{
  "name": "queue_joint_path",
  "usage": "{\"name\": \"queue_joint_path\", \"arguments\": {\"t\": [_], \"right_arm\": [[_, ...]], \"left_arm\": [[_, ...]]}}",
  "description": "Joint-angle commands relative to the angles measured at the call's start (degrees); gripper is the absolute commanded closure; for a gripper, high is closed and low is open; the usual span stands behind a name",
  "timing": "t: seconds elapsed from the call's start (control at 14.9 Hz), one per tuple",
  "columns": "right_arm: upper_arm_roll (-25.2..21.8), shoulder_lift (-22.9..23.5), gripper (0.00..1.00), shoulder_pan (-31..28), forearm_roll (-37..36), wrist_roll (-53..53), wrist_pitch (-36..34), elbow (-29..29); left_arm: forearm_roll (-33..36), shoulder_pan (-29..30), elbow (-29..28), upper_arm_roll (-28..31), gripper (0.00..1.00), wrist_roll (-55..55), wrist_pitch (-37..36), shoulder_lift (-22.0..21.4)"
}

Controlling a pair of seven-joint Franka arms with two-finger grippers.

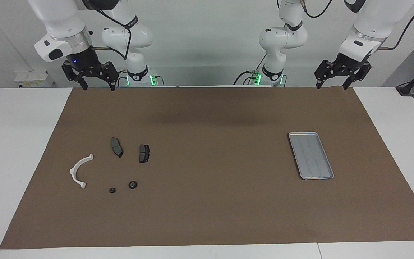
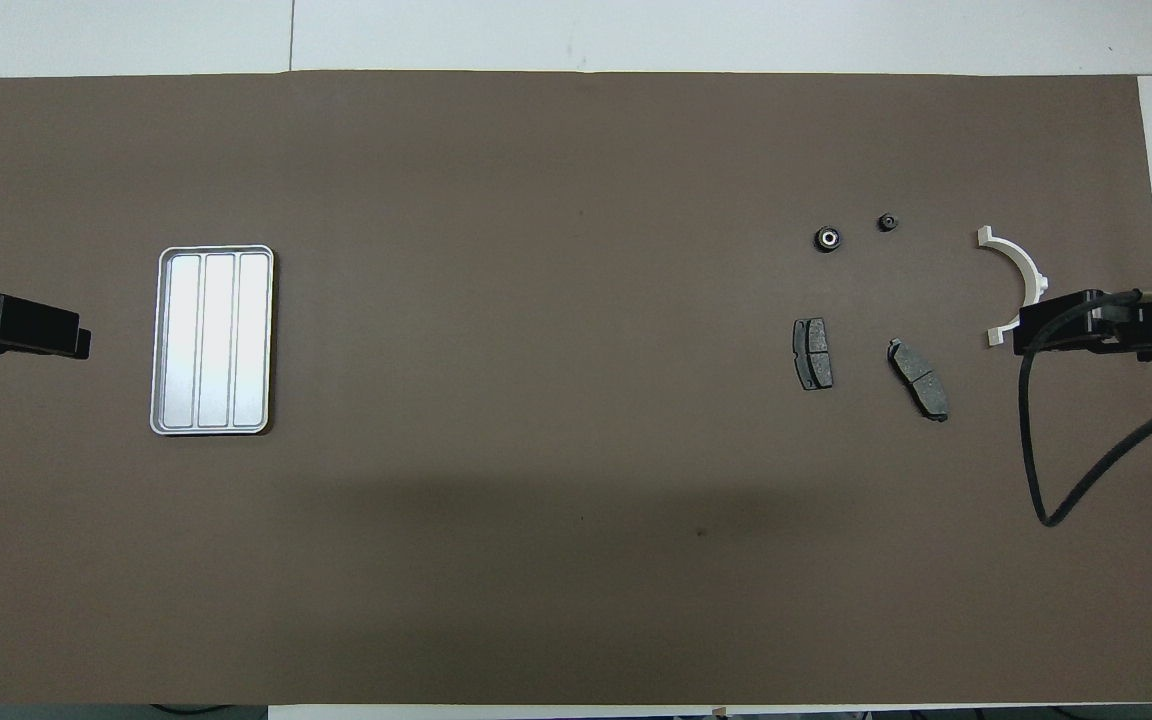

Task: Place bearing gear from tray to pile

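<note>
A: In the facing view, where is the gear?

B: Low in the frame, at the right arm's end. 2 little black gears (image 1: 132, 185) lie by the white half-ring (image 1: 77, 172) and the 2 dark pads (image 1: 116, 146). The tray (image 1: 311, 155) looks bare.

A: And the hands?

B: The right gripper (image 1: 98, 87) and the left gripper (image 1: 332, 86) hang at the top of the frame, both wide, holding nothing.

A: And from overhead?

B: The tray (image 2: 213, 340) shows only its ridges. The right gripper (image 2: 1026, 335) covers a bit of the white half-ring's curve.

A: What could go wrong?

B: I think a hand grabbing at the bare tray could push it. A hand dropping could knock the half-ring.
</note>
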Motion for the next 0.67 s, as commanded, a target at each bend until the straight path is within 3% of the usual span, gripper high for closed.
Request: {"name": "queue_joint_path", "arguments": {"t": [0.0, 0.6], "right_arm": [[1.5, 0.0, 0.0, -1.7, -1.1, -0.2, 1.0, -0.5], [2.6, -0.3, 0.0, -2.3, -2.7, -0.2, -0.4, -0.1]], "left_arm": [[-0.8, -0.3, -2.5, 0.5, 0.0, 0.3, 0.6, -2.2], [-0.8, -0.3, -2.5, 0.5, 0.0, 0.3, 0.6, -2.2]]}}
